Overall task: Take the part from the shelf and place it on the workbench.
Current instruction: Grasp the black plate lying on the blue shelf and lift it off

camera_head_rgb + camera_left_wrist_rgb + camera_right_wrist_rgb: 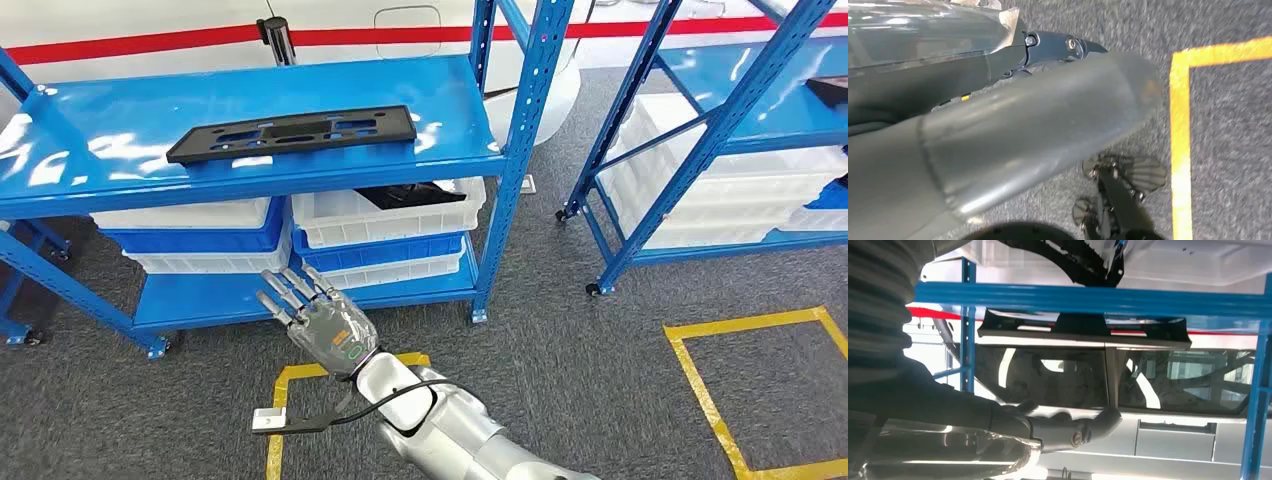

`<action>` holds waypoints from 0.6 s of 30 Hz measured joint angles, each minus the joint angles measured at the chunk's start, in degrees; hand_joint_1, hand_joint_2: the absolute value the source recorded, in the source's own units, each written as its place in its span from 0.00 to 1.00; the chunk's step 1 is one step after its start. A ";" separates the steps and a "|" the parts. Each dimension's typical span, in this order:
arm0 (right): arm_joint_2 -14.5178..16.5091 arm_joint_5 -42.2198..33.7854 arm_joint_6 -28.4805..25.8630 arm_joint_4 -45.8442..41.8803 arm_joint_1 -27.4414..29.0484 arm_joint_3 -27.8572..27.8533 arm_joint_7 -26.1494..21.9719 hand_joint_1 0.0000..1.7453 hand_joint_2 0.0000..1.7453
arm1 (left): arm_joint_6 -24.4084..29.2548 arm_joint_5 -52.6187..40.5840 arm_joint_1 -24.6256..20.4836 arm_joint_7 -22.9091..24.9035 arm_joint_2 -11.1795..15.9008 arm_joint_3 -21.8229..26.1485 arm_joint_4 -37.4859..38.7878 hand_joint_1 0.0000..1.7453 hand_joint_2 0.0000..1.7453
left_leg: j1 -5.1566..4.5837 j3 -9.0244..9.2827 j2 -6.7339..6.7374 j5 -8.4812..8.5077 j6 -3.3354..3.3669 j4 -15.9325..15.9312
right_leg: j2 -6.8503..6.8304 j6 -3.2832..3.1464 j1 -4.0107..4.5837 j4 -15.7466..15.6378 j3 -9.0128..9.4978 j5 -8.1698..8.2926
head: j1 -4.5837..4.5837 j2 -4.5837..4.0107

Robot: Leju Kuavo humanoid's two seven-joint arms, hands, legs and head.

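Observation:
A long black plastic part (292, 133) with several cut-outs lies flat on the top board of the blue shelf (120, 180). My right hand (322, 322) is raised in front of the shelf's lower level, below the part and apart from it, fingers spread and straight, holding nothing. In the right wrist view the part (1083, 327) rests along the blue shelf edge (1088, 297), with my right hand (998, 415) well short of it. My left hand (1013, 135) hangs over grey carpet, too close and blurred to read its fingers.
White and blue bins (385, 220) fill the shelf's lower level; one holds another black piece (410, 195). A second blue rack (720, 130) with white bins stands at the right. Yellow tape squares (700, 330) mark the grey carpet. A white car body stands behind the shelves.

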 joint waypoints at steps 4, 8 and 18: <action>-0.26 0.04 -0.22 0.52 0.55 -0.12 -0.09 0.00 1.00 | 0.26 0.05 -0.02 0.02 0.00 0.00 -0.01 0.00 0.00 | -0.03 0.49 0.00 -0.63 0.24 0.04 | -0.01 0.40 -0.48 10.31 -6.77 -2.38 | 0.07 0.00; -0.24 -0.44 -1.07 1.16 0.84 -0.37 -0.57 0.00 1.00 | 0.51 0.12 0.04 0.04 -0.01 0.02 0.00 0.00 0.00 | 0.17 1.99 -0.25 -2.31 -0.81 0.48 | -0.51 2.84 -1.41 0.72 -3.90 3.80 | 0.20 0.00; 0.72 -3.34 -4.20 1.91 0.90 -1.67 -4.22 0.00 0.00 | 0.51 0.26 0.01 -0.29 -0.06 0.07 0.00 0.00 0.00 | 0.79 -4.51 -0.21 -9.13 -3.53 14.51 | -0.04 -1.20 -1.36 -4.51 0.62 3.66 | -0.29 0.01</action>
